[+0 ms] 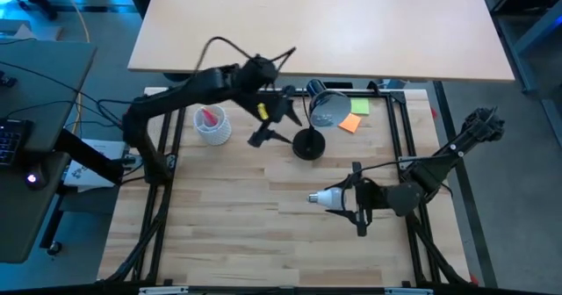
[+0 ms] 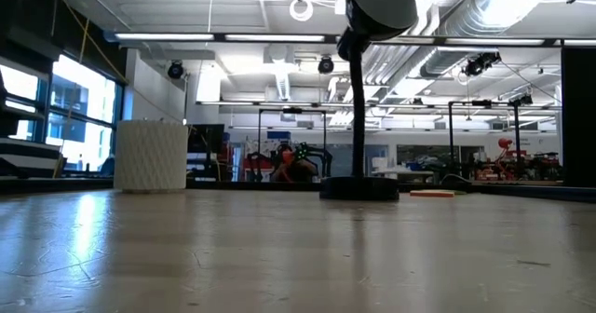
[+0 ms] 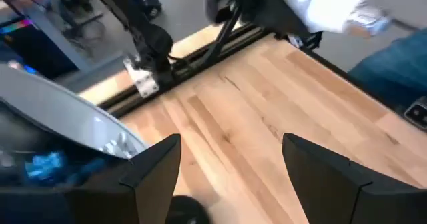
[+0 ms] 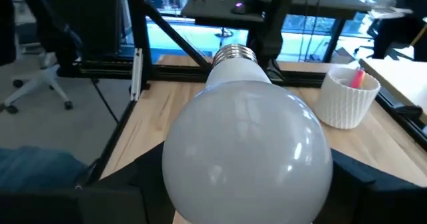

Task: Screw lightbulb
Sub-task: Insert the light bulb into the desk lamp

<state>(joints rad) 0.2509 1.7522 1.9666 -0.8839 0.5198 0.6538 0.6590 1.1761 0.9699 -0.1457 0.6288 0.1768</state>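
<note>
Lightbulb (image 4: 247, 151), then white cup (image 4: 345, 99) of pink items (image 4: 357, 78).

The left arm reaches in from the left edge of the high view, its dark links running up and rightward to the upper middle of the frame. There the left gripper (image 1: 272, 124) hangs, pointing down and to the right. In the left wrist view its two dark fingers (image 3: 157, 167) stand well apart at the bottom of the picture with nothing between them.

The right arm enters from the right edge of the high view and stretches leftward across the lower right. The right gripper (image 1: 347, 198) points left, lying roughly level, its fingers closed around the lightbulb (image 4: 247, 144).
</note>
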